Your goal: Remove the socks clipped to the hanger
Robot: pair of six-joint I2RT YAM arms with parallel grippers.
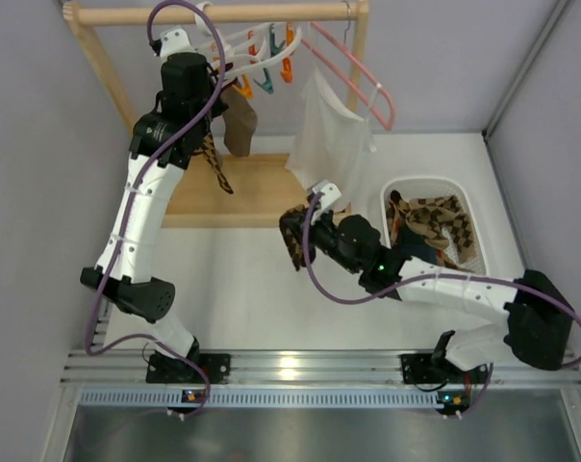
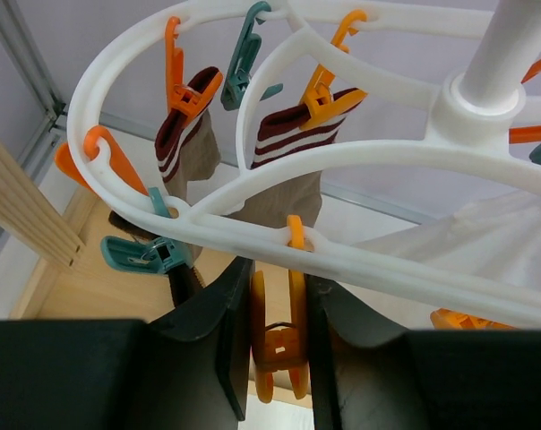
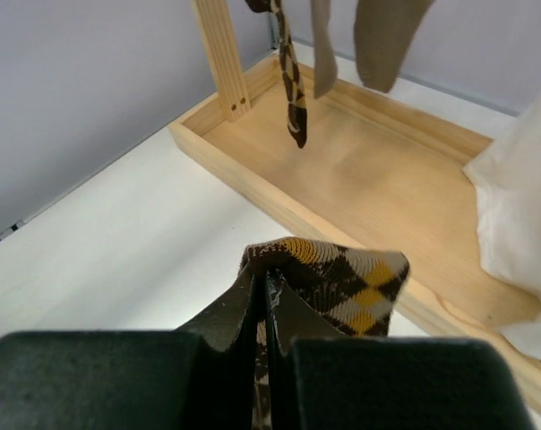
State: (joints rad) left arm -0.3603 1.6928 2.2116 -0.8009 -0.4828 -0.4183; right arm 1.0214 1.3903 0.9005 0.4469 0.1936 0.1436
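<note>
The white oval hanger (image 1: 257, 43) hangs from the wooden rail, with orange and teal clothespins. Its ring fills the left wrist view (image 2: 360, 161). Two brown socks with striped cuffs (image 2: 288, 152) are clipped to it. An argyle sock (image 1: 215, 164) and a brown sock (image 1: 240, 120) dangle below. My left gripper (image 1: 223, 69) is up at the ring, shut on an empty orange clothespin (image 2: 275, 345), squeezing its handles. My right gripper (image 1: 295, 231) is well above the table, shut on a brown, yellow and grey argyle sock (image 3: 351, 278) that hangs free of the hanger.
A white basket (image 1: 468, 207) at the right holds several argyle socks. A white cloth (image 1: 329, 140) hangs from a pink wire hanger (image 1: 363, 82) beside the oval hanger. The wooden rack base (image 1: 252, 188) lies under the socks, with its posts at both ends.
</note>
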